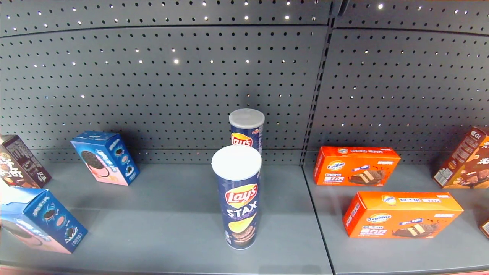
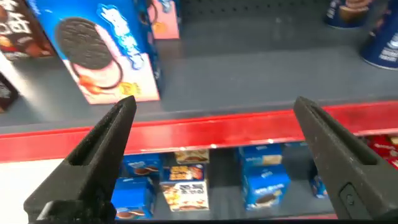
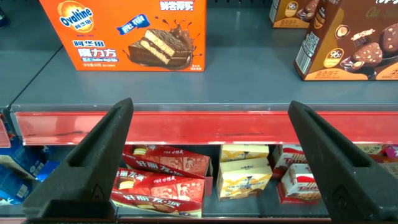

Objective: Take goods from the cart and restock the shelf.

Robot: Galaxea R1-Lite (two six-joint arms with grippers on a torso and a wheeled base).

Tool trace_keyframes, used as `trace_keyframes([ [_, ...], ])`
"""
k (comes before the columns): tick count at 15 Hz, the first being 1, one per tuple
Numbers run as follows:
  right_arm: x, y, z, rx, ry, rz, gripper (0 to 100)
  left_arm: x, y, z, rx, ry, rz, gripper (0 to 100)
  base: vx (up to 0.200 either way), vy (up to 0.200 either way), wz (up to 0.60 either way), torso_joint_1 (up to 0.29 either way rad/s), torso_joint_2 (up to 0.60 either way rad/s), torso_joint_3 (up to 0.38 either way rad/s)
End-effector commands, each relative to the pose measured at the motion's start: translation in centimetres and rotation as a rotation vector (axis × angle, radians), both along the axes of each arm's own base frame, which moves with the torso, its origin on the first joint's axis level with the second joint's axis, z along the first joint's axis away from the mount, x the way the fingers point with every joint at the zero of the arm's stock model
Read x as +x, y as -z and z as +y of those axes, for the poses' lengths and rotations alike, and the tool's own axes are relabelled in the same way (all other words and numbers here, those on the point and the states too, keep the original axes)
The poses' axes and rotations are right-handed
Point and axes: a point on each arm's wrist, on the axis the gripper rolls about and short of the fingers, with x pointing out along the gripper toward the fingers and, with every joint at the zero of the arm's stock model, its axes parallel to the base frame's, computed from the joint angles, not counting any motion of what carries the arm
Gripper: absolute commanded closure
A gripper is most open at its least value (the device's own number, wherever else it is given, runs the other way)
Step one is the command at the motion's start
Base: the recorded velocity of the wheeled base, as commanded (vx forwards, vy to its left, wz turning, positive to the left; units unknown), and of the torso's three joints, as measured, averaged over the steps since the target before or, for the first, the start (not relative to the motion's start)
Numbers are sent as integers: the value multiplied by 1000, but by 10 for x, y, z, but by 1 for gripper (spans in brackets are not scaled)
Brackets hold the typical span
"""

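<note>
A chip can [image 1: 237, 198] stands mid-shelf [image 1: 168, 229], with a second can [image 1: 246, 130] just behind it. Likely light, stiff, smooth tubes with fragile contents, best gripped mid-body. The left gripper [image 2: 214, 104] and right gripper [image 3: 210, 107] hover at the shelf's front edge, jaws spread, empty.

- Left gripper [image 2: 214, 104]: jaws thrown wide, the two dark fingers [image 2: 99, 155] splayed well apart, one on either side of the pincer's centre line.
- Each finger is a wedge, broad at the wrist end and tapering to a blunt tip at the far end.
- The two tips sit level with each other and point straight out from the wrist.
- Right gripper [image 3: 209, 107]: gaping too, and just as wide.
- Its black fingers [image 3: 93, 162] have a rough, matte surface, and their tips are level and well apart.
</note>
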Motion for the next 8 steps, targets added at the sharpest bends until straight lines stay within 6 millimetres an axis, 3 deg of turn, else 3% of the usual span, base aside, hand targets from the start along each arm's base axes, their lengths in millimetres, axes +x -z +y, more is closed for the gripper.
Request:
trace_keyframes([
  [1, 0, 0, 0, -1, 0, 0, 0, 0, -1, 1, 72, -48, -16, 0, 0, 0, 0, 0, 0, 0],
  [3, 0, 0, 0, -1, 0, 0, 0, 0, -3, 6, 81, -280, -37, 0, 0, 0, 0, 0, 0, 0],
  [4, 0, 0, 0, -1, 0, 0, 0, 0, -3, 7, 60, -301, -38, 0, 0, 0, 0, 0, 0, 0],
  [6, 0, 0, 0, -1, 0, 0, 0, 0, -3, 5, 22, -231, -42, 0, 0, 0, 0, 0, 0, 0],
  [8, 0, 0, 0, -1, 0, 0, 0, 1, -3, 0, 29, -1, -42, 0, 0, 0, 0, 0, 0, 0],
])
